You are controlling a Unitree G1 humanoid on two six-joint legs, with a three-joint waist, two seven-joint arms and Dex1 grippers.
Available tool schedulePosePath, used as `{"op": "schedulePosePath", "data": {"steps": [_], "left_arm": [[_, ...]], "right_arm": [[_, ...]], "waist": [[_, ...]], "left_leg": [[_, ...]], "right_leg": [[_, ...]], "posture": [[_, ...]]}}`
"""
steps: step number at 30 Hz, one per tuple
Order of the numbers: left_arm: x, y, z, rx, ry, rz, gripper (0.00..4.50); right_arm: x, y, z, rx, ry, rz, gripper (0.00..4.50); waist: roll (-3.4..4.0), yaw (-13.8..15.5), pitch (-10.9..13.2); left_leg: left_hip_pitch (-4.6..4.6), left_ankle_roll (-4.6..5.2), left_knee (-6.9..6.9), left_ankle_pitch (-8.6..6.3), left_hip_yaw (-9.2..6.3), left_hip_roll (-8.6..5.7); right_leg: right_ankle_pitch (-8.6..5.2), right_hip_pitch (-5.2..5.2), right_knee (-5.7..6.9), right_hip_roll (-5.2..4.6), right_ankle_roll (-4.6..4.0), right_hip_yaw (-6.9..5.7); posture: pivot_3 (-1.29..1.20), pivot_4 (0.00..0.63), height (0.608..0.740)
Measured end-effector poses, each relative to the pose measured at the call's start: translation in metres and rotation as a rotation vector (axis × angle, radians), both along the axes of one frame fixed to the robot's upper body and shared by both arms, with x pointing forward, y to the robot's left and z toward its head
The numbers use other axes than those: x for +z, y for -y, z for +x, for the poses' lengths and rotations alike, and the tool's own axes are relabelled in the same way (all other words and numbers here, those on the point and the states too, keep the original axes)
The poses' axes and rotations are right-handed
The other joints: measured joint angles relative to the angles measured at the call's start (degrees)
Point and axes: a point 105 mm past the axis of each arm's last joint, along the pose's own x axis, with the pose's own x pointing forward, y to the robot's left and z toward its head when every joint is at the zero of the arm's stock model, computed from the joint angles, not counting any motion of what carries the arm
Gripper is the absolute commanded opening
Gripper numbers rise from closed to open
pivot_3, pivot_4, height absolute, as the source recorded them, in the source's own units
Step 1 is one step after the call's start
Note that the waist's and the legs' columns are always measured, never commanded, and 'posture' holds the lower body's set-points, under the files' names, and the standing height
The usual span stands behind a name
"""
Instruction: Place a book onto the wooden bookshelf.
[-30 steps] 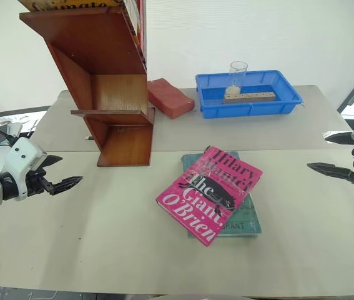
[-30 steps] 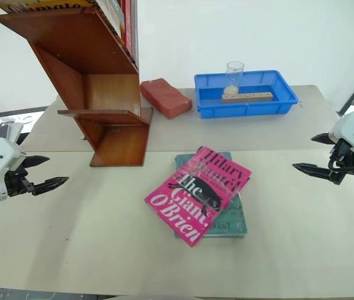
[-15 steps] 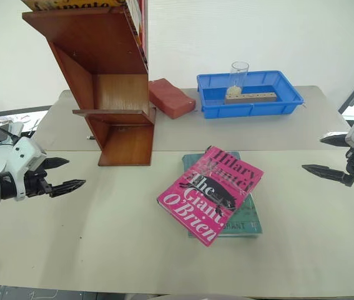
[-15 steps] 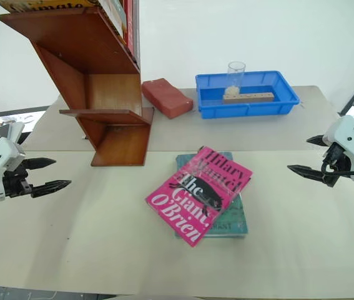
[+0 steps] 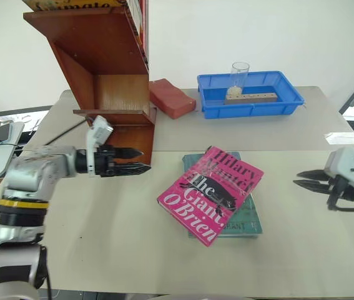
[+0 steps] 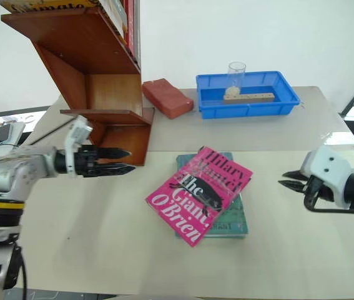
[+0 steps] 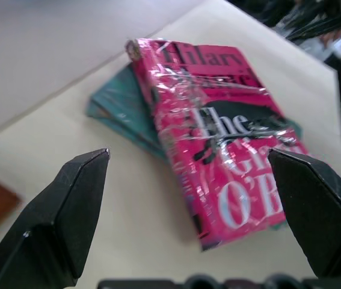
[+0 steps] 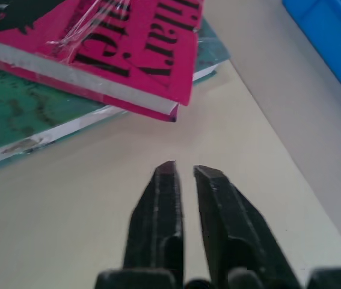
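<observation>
The book [image 5: 211, 194] lies between the wide left pincer [image 5: 140, 159] and the closed, empty right pincer [image 5: 303, 179].

The beige surface [image 5: 102, 237] carries the wooden bookshelf [image 5: 111, 94] near its far left corner, with a red brick-like block [image 5: 171, 97] just beside it and a blue plastic tray [image 5: 250, 94] along the far edge. Toward the middle lies a teal-green book [image 5: 246, 219], the pink book [image 5: 210, 194] resting askew on top.

Bright even light, blurred wrist close-ups
</observation>
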Motion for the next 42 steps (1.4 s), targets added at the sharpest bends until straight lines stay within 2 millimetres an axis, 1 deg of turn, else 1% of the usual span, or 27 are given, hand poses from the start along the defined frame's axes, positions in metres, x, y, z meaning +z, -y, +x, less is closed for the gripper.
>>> {"op": "schedulePosePath", "data": {"steps": [3,5,7,10,13,16,20,24,26,28,30,35,36,37,40,42], "left_arm": [[-0.025,0.019,0.010,-0.005,-0.122,-0.014,4.50],[-0.041,0.026,0.014,0.011,-0.191,-0.011,4.50],[-0.049,0.032,0.015,0.012,-0.234,-0.018,4.50],[-0.051,0.037,0.015,0.008,-0.274,-0.029,4.50],[-0.055,0.043,0.011,-0.002,-0.321,-0.048,4.50],[-0.066,0.041,0.003,-0.001,-0.371,-0.046,4.50],[-0.076,0.048,-0.007,-0.007,-0.447,-0.077,4.50],[-0.073,0.050,-0.007,0.028,-0.477,-0.153,4.50],[-0.075,0.052,-0.010,0.038,-0.499,-0.175,4.50],[-0.077,0.053,-0.016,0.053,-0.534,-0.215,3.96],[-0.077,0.052,-0.020,0.068,-0.544,-0.242,3.24],[-0.066,0.047,-0.026,0.086,-0.531,-0.301,0.79],[-0.063,0.046,-0.028,0.085,-0.525,-0.309,0.43],[-0.061,0.046,-0.029,0.085,-0.519,-0.311,0.20],[-0.054,0.046,-0.031,0.081,-0.486,-0.301,0.20],[-0.045,0.046,-0.033,0.063,-0.434,-0.285,0.20]], "right_arm": [[-0.014,-0.008,0.001,-0.002,-0.007,-0.005,0.02],[-0.025,-0.013,0.003,0.000,-0.022,-0.004,0.02],[-0.033,-0.019,0.006,0.008,-0.030,-0.005,0.02],[-0.039,-0.023,0.012,0.007,-0.029,-0.015,0.02],[-0.045,-0.031,0.020,0.019,-0.025,-0.002,0.02],[-0.052,-0.045,0.025,0.062,-0.032,0.007,0.02],[-0.051,-0.064,0.038,0.115,-0.004,0.033,0.02],[-0.048,-0.081,0.048,0.155,0.015,0.071,0.02],[-0.047,-0.088,0.050,0.175,0.021,0.076,0.02],[-0.047,-0.088,0.052,0.178,0.023,0.076,0.00],[-0.048,-0.088,0.052,0.179,0.024,0.075,0.00],[-0.048,-0.090,0.051,0.189,0.024,0.088,0.00],[-0.048,-0.091,0.051,0.194,0.025,0.093,0.00],[-0.047,-0.092,0.051,0.196,0.028,0.096,0.00],[-0.042,-0.091,0.050,0.202,0.040,0.109,0.00],[-0.034,-0.089,0.047,0.210,0.062,0.108,0.00]], "waist": [[-0.01,-0.2,0.0],[-0.03,-0.4,0.0],[-0.03,-0.5,0.0],[-0.04,-0.5,0.0],[-0.03,-0.4,0.0],[-0.02,-0.5,0.0],[-0.03,-0.3,0.1],[-0.02,-0.3,0.1],[-0.02,-0.3,0.1],[-0.02,-0.3,0.1],[-0.03,-0.3,0.1],[-0.03,-0.3,0.1],[-0.03,-0.3,0.1],[-0.03,-0.3,0.1],[-0.03,-0.3,0.1],[-0.02,-0.2,0.1]], "left_leg": [[0.13,0.01,-0.04,0.00,-0.03,-0.01],[0.08,0.01,-0.05,0.00,-0.06,-0.02],[0.02,0.00,-0.04,0.00,-0.06,-0.03],[0.04,0.00,-0.05,0.00,-0.07,-0.04],[0.07,0.00,-0.04,0.00,-0.08,-0.05],[0.08,0.00,-0.03,0.00,-0.09,-0.04],[0.05,-0.02,-0.02,0.01,-0.13,-0.06],[0.03,-0.03,-0.01,0.02,-0.16,-0.08],[0.03,-0.03,-0.01,0.02,-0.19,-0.07],[0.02,-0.03,-0.02,0.02,-0.20,-0.07],[0.02,-0.04,-0.02,0.02,-0.22,-0.07],[0.04,-0.06,-0.02,0.03,-0.23,-0.08],[0.04,-0.06,-0.02,0.03,-0.23,-0.08],[0.04,-0.06,-0.01,0.03,-0.23,-0.08],[0.03,-0.08,-0.02,0.04,-0.24,-0.08],[0.02,-0.14,-0.04,0.07,-0.24,-0.08]], "right_leg": [[-0.05,0.18,-0.21,0.02,0.08,0.00],[-0.03,0.18,-0.25,0.02,0.05,0.01],[-0.01,0.15,-0.25,0.02,0.02,0.01],[-0.01,0.19,-0.27,0.02,0.02,0.01],[-0.01,0.21,-0.25,0.02,0.03,0.01],[-0.01,0.22,-0.25,0.02,0.02,0.01],[-0.01,0.21,-0.23,0.02,0.02,0.01],[-0.01,0.24,-0.23,0.01,0.03,0.01],[-0.01,0.23,-0.22,0.02,0.03,0.01],[-0.01,0.23,-0.21,0.01,0.03,0.01],[-0.01,0.23,-0.21,0.01,0.03,0.00],[-0.01,0.25,-0.20,0.01,0.03,0.00],[-0.01,0.26,-0.21,0.01,0.03,0.00],[-0.01,0.27,-0.21,0.01,0.03,0.00],[-0.01,0.27,-0.22,0.01,0.03,0.00],[-0.01,0.27,-0.23,0.00,0.03,0.00]], "posture": [[0.00,0.150,0.637],[0.00,0.150,0.637],[0.00,0.150,0.637],[0.00,0.150,0.637],[0.00,0.150,0.637],[0.00,0.150,0.637],[0.00,0.150,0.637],[0.00,0.150,0.637],[0.00,0.150,0.637],[0.00,0.150,0.637],[0.00,0.150,0.637],[0.00,0.150,0.637],[0.00,0.150,0.637],[0.00,0.150,0.637],[0.00,0.150,0.637],[0.00,0.150,0.637]]}}
